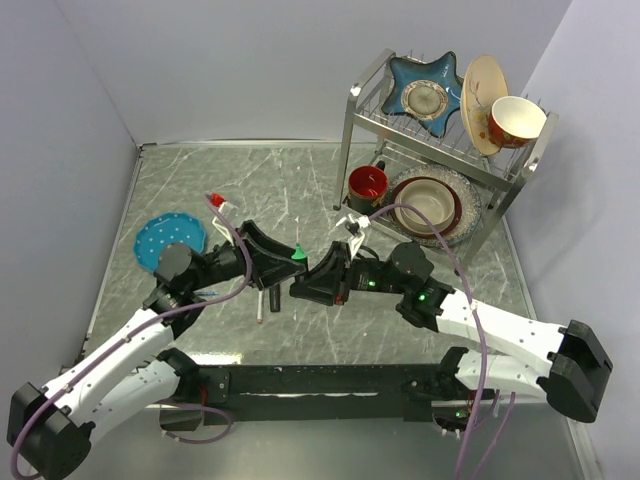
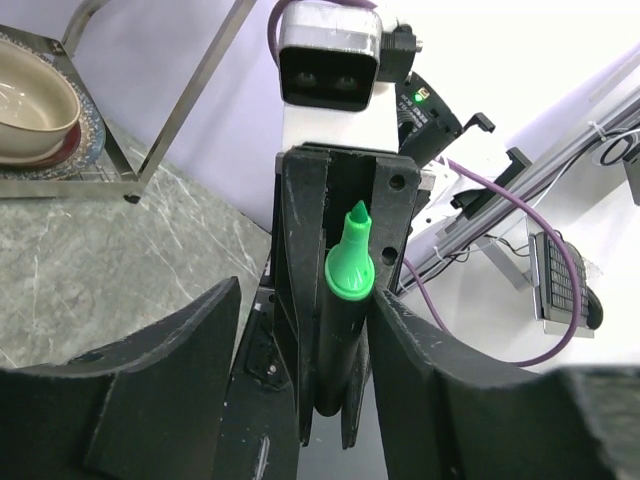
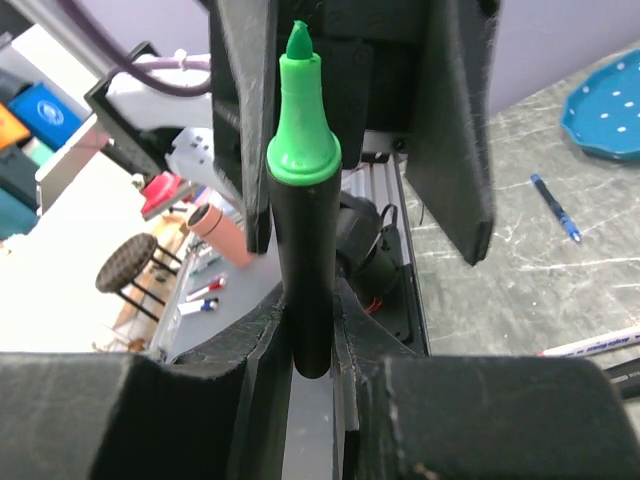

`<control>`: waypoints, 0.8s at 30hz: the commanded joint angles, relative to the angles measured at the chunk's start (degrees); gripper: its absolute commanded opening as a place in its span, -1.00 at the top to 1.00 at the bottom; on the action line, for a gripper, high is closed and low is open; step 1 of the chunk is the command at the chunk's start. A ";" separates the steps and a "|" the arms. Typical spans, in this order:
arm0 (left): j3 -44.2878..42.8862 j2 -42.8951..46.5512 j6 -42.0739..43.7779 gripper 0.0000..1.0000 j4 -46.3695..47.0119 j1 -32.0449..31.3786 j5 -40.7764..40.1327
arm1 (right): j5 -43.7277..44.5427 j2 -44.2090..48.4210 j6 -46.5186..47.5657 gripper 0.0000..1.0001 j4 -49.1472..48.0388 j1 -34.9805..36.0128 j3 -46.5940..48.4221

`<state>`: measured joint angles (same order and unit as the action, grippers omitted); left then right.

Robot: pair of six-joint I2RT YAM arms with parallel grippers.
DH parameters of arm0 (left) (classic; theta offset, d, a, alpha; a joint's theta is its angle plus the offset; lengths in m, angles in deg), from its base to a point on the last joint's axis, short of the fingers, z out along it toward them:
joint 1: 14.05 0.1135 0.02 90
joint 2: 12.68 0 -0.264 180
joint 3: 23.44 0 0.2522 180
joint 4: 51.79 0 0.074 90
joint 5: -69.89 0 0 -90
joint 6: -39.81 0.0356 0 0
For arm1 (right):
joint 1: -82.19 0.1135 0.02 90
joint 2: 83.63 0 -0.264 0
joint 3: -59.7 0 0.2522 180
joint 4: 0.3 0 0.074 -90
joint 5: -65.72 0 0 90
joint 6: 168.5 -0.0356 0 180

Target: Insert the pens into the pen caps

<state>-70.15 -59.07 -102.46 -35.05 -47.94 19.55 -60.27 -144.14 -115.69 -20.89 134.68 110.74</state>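
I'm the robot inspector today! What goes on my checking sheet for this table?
Surface: grey marbled tabletop, white veins.
Job's things: black marker with green tip, uncapped; thin white pen and thin blue pen lying flat; caps: nothing seen.
Clutter: blue dotted plate, red mug.
Claws: right claw clamps the marker; left claw open around it.
Cables: purple cables loop over both arms.
Surroundings: metal dish rack holding plates and bowls; grey walls.
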 commanded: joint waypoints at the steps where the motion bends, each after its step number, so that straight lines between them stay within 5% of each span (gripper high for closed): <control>1: 0.96 -1.51 -1.43 -0.12 4.92 0.14 -0.11 | 3.20 -1.01 -2.54 1.00 -7.66 0.07 1.92; 16: 2.54 -1.42 -0.38 0.59 4.48 -0.48 -1.95 | 9.00 -3.82 -4.12 1.00 -8.63 0.16 3.50; 17: 2.54 -1.25 -0.29 0.81 4.39 -0.48 -1.95 | 8.92 -4.00 -4.12 1.00 -8.72 0.16 3.50; 20: 2.10 -0.63 0.59 0.98 2.73 -0.48 -2.31 | 8.57 -4.09 -3.60 0.54 -7.67 0.07 3.51; 24: -1.76 1.30 5.85 0.98 -7.53 -0.48 -4.50 | 10.92 -2.34 0.53 0.43 3.99 0.16 4.46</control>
<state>-68.40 -59.71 -102.24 -33.92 -48.16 17.19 -53.03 -148.27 -118.97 -23.58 134.70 111.11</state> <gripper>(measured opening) 0.229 0.276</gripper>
